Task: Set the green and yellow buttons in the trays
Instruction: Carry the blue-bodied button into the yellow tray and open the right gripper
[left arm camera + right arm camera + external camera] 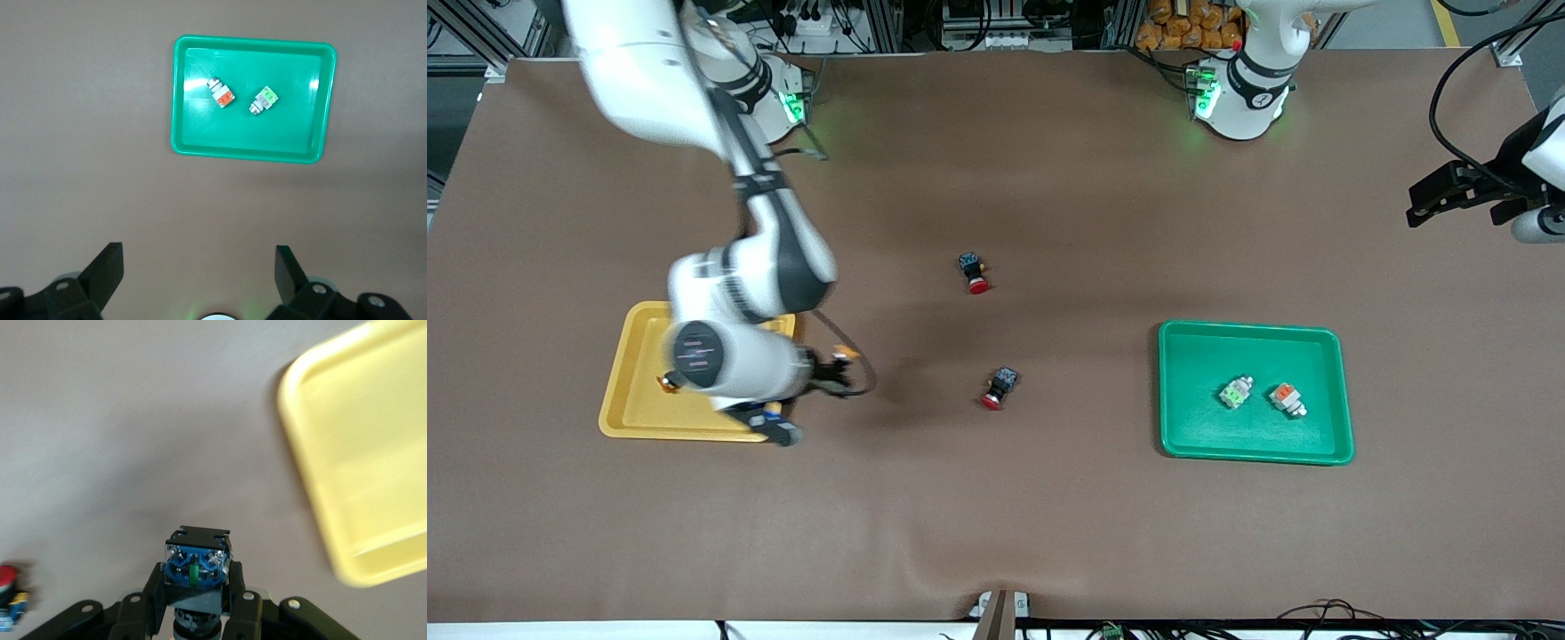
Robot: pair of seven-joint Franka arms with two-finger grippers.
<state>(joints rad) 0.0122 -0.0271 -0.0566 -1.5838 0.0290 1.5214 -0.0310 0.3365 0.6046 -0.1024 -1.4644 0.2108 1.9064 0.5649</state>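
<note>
The right end effector (195, 603) is clamped on a dark-bodied switch (197, 565), its blue terminal face showing in the right wrist view; its cap is hidden, so the colour cannot be told. In the front view it hangs over the counter (996, 533) at the yellow tray (636, 404)'s edge toward the centre. To do this step well, it looks wise to carry the switch fully inside the raised rim, lower it close to the tray floor, then release, so it does not bounce or roll out.

The green tray (1256, 453), toward the left arm's end, already holds the two pale switches (1236, 392) side by side. Two red-capped switches (997, 388) lie mid-counter and should be left alone. The left end effector (199, 277) waits, spread wide and empty.
</note>
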